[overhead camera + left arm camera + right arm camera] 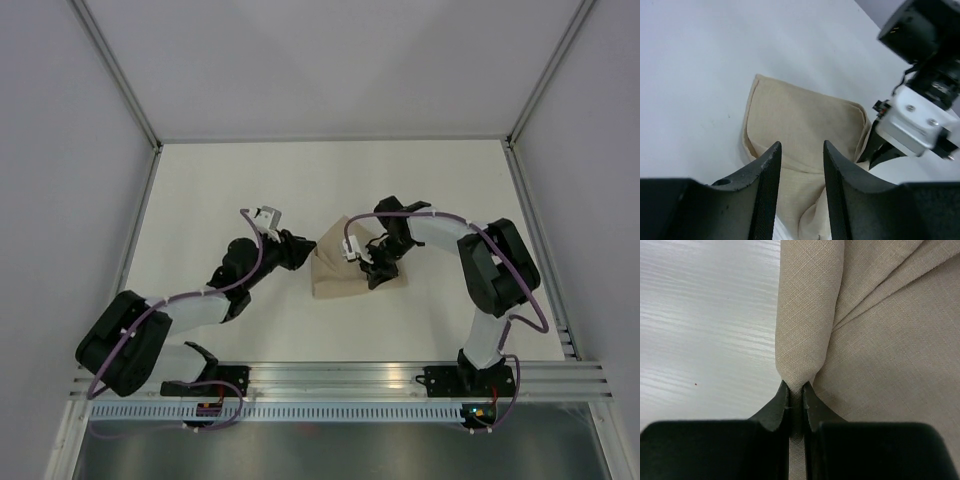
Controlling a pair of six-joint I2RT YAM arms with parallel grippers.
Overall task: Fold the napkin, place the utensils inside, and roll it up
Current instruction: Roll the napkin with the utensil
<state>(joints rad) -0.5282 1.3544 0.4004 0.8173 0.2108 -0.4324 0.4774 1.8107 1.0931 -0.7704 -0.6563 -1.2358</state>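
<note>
Napkin, beige and folded into a rumpled wad, lies in the middle of the table, with one rolled fold pinched tight in the right gripper reaching in from the right, while the left gripper sits at its left edge, jaws apart, seemingly holding nothing.

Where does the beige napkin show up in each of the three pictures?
Top external: napkin in the middle, between the left gripper and the right gripper.
Left wrist: napkin at centre, just beyond the open left gripper.
Right wrist: napkin fills the right half, one fold pinched.
Shared landmark: the right gripper at the napkin's edge.
</note>
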